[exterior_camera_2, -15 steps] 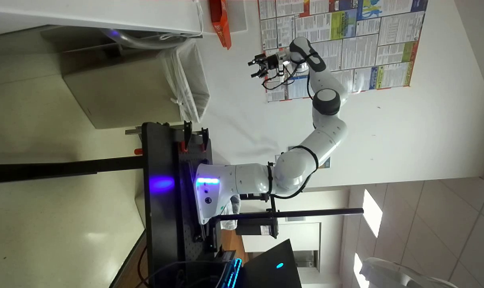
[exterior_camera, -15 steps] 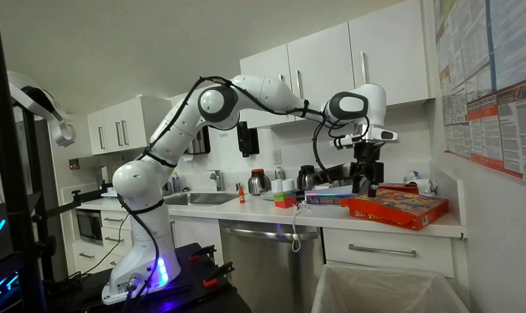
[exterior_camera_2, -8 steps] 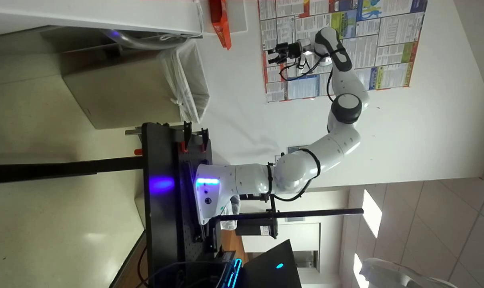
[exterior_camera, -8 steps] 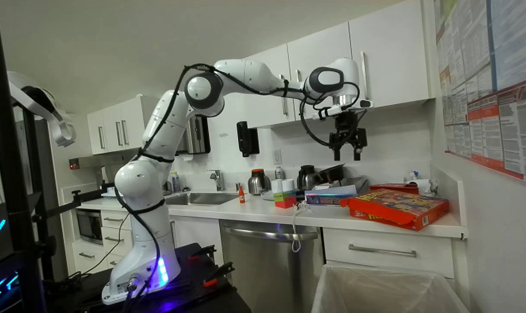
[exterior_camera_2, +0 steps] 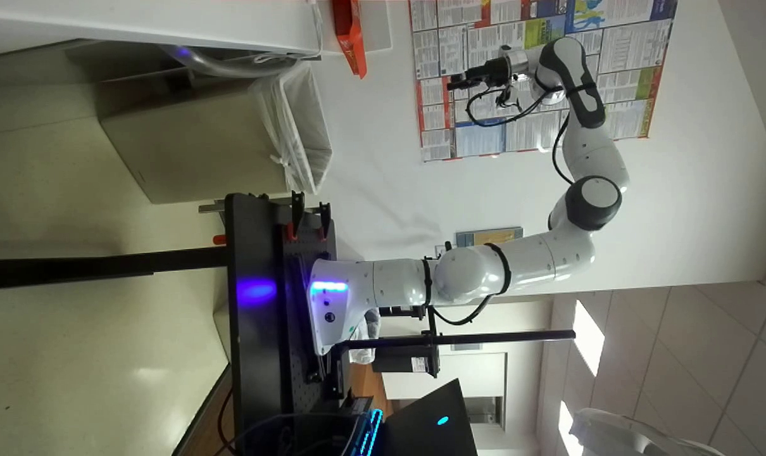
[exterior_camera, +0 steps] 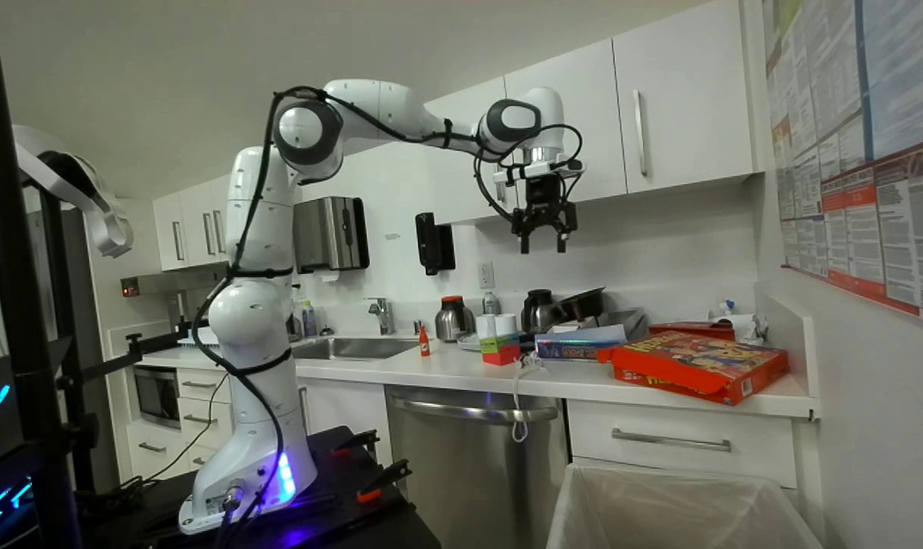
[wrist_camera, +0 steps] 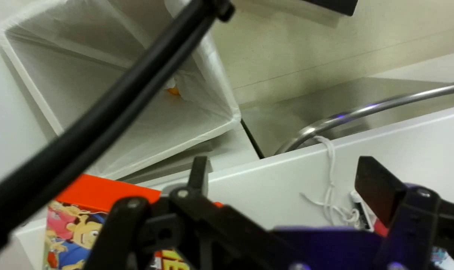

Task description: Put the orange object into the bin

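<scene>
Robotiq gripper (exterior_camera: 543, 244) hangs high over the counter (exterior_camera: 400, 367), its two fingers (exterior_camera: 525, 244) pointing down and standing wide apart; in the wrist view, countertop and part of a white cord (wrist_camera: 329, 183) show between them. From the left in an exterior view, the white arm (exterior_camera: 252, 335) rises from a dark table (exterior_camera: 370, 526). Next comes the steel sink (exterior_camera: 355, 349), set into the counter, then a small orange-red bottle (exterior_camera: 424, 345), upright just beside it. Behind and to the right of the bottle stands a steel jug (exterior_camera: 451, 324) with an orange lid. Farther along are some green and red blocks (exterior_camera: 500, 353) and, near them, a blue box (exterior_camera: 576, 348). Below, the cord hangs down by the handle (exterior_camera: 477, 414) of the dishwasher (exterior_camera: 461, 473). Toward the right end, a wide orange-red box (exterior_camera: 705, 362) lies on the counter. Lower down, in front of a white drawer (exterior_camera: 751, 427), stands the bin (exterior_camera: 683, 474) with its pale liner (exterior_camera: 675, 509). Looking down, the wrist view shows the orange object (wrist_camera: 173, 90) inside the bin, beside a fold of the liner; only a small patch of it is visible.
</scene>
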Controlling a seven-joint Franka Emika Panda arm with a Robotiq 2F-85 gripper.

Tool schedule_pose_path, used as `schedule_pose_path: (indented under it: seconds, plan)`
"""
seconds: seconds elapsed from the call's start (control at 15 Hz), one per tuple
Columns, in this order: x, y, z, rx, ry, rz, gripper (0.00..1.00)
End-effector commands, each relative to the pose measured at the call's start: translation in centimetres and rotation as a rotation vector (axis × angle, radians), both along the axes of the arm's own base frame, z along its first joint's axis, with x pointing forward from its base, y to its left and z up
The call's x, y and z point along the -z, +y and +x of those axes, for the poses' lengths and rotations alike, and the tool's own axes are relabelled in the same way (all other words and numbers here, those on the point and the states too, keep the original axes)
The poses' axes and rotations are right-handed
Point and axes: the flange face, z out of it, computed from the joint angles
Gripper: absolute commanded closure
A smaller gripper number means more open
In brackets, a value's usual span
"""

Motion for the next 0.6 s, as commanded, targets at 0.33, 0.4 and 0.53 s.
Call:
schedule_pose_path:
  seconds: [0.33,0.4,0.53]
  plan:
    - [0.3,12.5,-11.8,-0.208,0.026,0.063,0.0]
    - [0.8,13.8,-12.9,-0.221,0.038,0.071,0.0]
    - [2.7,16.5,-15.0,-0.228,0.065,0.106,0.0]
